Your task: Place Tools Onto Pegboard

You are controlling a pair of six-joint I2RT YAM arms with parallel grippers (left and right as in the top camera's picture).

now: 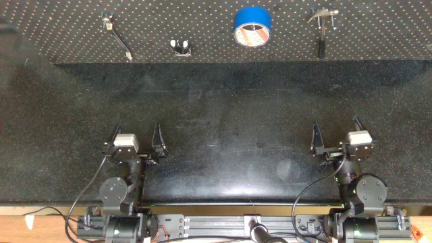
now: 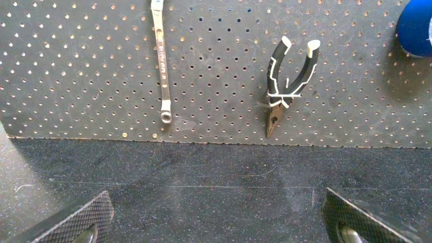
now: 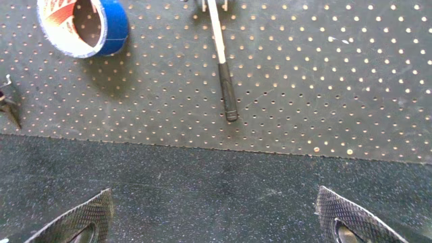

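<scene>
Left claw (image 1: 136, 127): fingers spread wide, holding nothing; sits over the black mat (image 1: 223, 101), close to its own base.
Right claw (image 1: 335, 125): also wide and empty, over the mat near its base.
Wrench (image 2: 160, 54): hangs on the pegboard (image 1: 378, 34) at the far left, ring end down.
Pliers (image 2: 287, 81): hang just right of the wrench, handles up, nose down, with a white tie around the joint.
Tape roll (image 3: 84, 23): blue, on the board right of centre.
Hammer (image 3: 223, 61): farthest right, head up, grip pointing down.
Task status (judged): all four tools look hung; none lies on the mat.
Risk 1: the pliers seem to hang by handles or tie alone, so a brush from an arm could likely drop them.
Risk 2: the wrench hangs slightly off vertical and may swing or slip off its peg if the board is bumped.
Tools vs claws: well apart. Wrench and pliers face the left claw across the mat; tape and hammer face the right.
</scene>
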